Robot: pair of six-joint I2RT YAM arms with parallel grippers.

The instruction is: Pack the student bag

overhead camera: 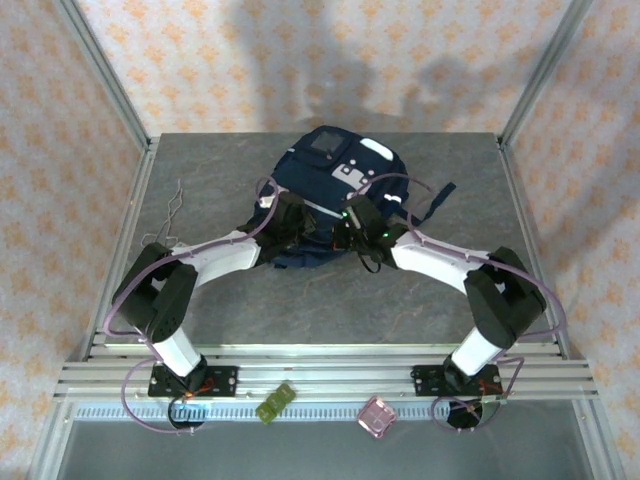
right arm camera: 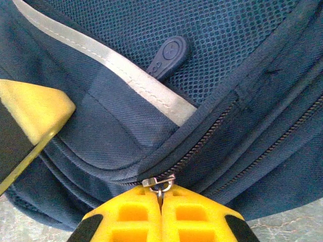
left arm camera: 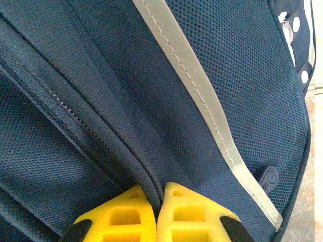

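Zip step: bag (overhead camera: pixel 330 170) lies far-centre on the table (overhead camera: pixel 330 305).
Left gripper (left arm camera: pixel 155 204) pinches a fabric fold (left arm camera: pixel 149 176); right gripper (right arm camera: pixel 160 204) nips the zip pull (right arm camera: pixel 159 184). I would hold the fabric fold taut and draw along the track in 1 steady stroke.

Overhead view, two wrist close-ups, shared student bag (overhead camera: pixel 322 172)

Bright, even light throughout, soft dark shadows on the back wall (overhead camera: pixel 400 80), wrist close-ups sharp
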